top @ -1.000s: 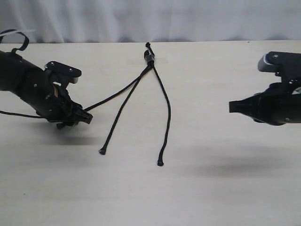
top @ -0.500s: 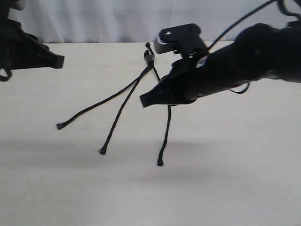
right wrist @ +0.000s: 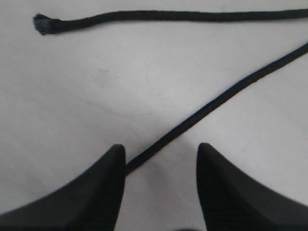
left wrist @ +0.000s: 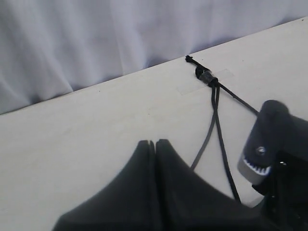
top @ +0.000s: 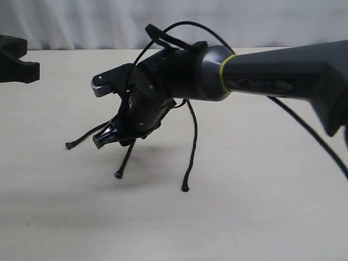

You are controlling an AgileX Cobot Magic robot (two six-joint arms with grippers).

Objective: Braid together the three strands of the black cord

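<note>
Across the middle of the pale counter (top: 261,217), the right arm (top: 261,81) extends into the left half of the exterior view. The right gripper (top: 107,140) sits low over the surface, pointing down and to that side.

Black cord (left wrist: 214,103): its knot (left wrist: 203,74) lies under a strip of clear tape (left wrist: 187,87) on the counter near the far edge, by the white curtain (left wrist: 96,38). The three strands (top: 187,163) fan out from the knot toward the near side. In the exterior view the knot and the upper lengths are hidden behind the right arm.
- Left-hand strand (top: 84,137): flat on the counter, its knobby tip just beyond the right gripper.
- Middle strand (top: 124,160): emerges from under the right gripper, tip toward the near side.
- Right-hand strand (top: 194,136): well apart from the other two, tip nearest the viewer.

Right gripper, wrist view: the jaws are released. The middle strand runs diagonally into the gap between them and passes under the edge of one finger (right wrist: 110,183). It lies flat and is not clamped. The left-hand strand lies further out, apart from the jaws.

Left gripper (top: 33,69): at the far-left edge of the exterior view, well apart from the cord. Its wrist view shows the jaws clenched tip to tip with only a thin seam between them.
</note>
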